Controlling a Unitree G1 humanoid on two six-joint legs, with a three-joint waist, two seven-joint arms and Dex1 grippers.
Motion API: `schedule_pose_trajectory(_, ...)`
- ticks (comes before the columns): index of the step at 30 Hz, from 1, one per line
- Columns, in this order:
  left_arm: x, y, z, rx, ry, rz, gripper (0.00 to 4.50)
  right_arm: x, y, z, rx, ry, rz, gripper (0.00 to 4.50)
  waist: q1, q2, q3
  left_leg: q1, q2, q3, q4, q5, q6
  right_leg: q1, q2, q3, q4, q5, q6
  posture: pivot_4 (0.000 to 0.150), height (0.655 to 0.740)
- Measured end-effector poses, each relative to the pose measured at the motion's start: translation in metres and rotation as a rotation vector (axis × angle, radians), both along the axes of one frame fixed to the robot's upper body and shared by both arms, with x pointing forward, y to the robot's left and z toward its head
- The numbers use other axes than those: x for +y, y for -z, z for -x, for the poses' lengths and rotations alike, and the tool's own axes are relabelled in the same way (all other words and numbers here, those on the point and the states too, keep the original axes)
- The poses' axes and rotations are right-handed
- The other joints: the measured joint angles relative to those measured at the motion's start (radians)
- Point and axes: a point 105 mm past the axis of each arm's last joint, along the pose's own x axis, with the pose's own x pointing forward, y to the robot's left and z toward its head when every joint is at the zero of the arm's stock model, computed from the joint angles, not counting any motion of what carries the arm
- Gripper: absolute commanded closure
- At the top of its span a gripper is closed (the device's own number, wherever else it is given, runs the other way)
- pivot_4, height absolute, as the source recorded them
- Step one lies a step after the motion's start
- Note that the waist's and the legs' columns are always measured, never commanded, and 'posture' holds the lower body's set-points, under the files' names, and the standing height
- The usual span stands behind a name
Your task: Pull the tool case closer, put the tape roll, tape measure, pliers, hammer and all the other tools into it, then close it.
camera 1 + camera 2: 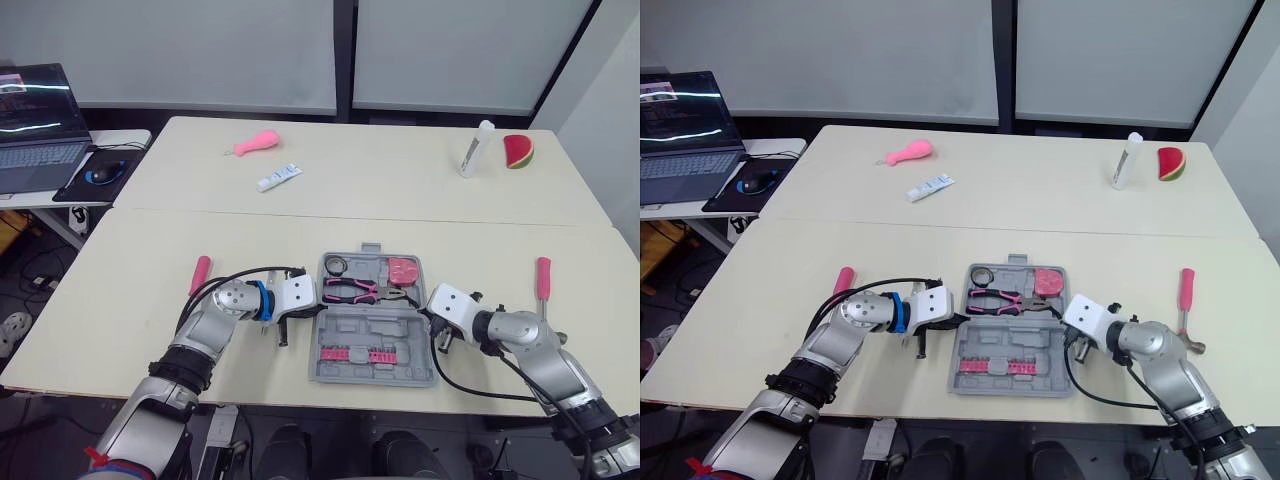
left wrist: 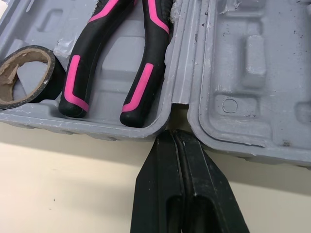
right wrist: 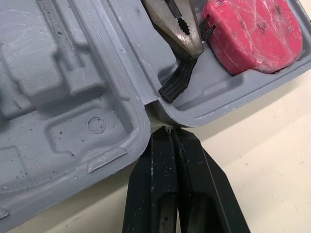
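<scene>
The tape roll (image 2: pixel 26 73) is cut by the left wrist view's edge, and the pliers (image 2: pixel 114 58) lose their head there. The tape measure (image 3: pixel 252 34) runs off the right wrist view. The left red-handled tool (image 1: pixel 200 272) has its near end hidden behind an arm. The pieces in the pink strip (image 1: pixel 355 354) are too small to tell.

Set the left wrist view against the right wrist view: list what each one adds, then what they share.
The left wrist view adds the tape roll and the pink-and-black handles of the pliers, with the left gripper shut at the hinge edge. The right wrist view adds the pink tape measure and the pliers' steel head, with the right gripper shut at the opposite hinge end. Both views share the open grey tool case with its moulded recesses, its hinge gap, and the cream table.
</scene>
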Motion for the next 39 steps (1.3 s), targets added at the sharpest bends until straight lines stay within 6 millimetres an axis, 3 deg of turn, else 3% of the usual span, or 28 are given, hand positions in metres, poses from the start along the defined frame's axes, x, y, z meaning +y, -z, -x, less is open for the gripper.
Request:
schedule_pose_trajectory(19,0.004,-0.001,-0.003,-0.006,-0.016,-0.008,4.49,0.001,0.0,0.001,0.014,0.01,0.0,4.5,-0.001,0.0,0.0,0.0,0.0,0.0,0.0,0.0,0.0,0.0,0.0,0.0,0.0,0.0,0.0,0.15,0.74)
schedule_pose_trajectory(24,0.006,-0.002,-0.003,-0.009,-0.01,-0.006,4.49,-0.002,-0.002,0.01,0.015,0.002,0.006,4.5,0.0,0.0,0.0,-0.001,0.0,0.0,0.0,0.0,0.0,-0.001,0.0,0.0,0.0,0.0,0.0,0.15,0.74)
schedule_pose_trajectory(35,0.035,-0.009,0.003,0.016,-0.033,-0.007,4.49,-0.033,-0.02,0.023,-0.046,0.095,0.01,4.5,-0.004,0.0,0.0,-0.002,0.0,0.0,-0.001,0.0,0.0,-0.002,0.0,0.0,-0.001,0.0,0.0,0.15,0.74)
schedule_pose_trajectory(39,0.048,-0.034,0.006,0.017,-0.105,0.132,4.49,-0.041,-0.045,0.03,-0.134,0.106,-0.041,4.5,-0.002,0.0,0.001,-0.002,0.001,-0.001,-0.001,0.0,0.0,-0.002,0.0,-0.001,-0.001,0.0,0.0,0.15,0.74)
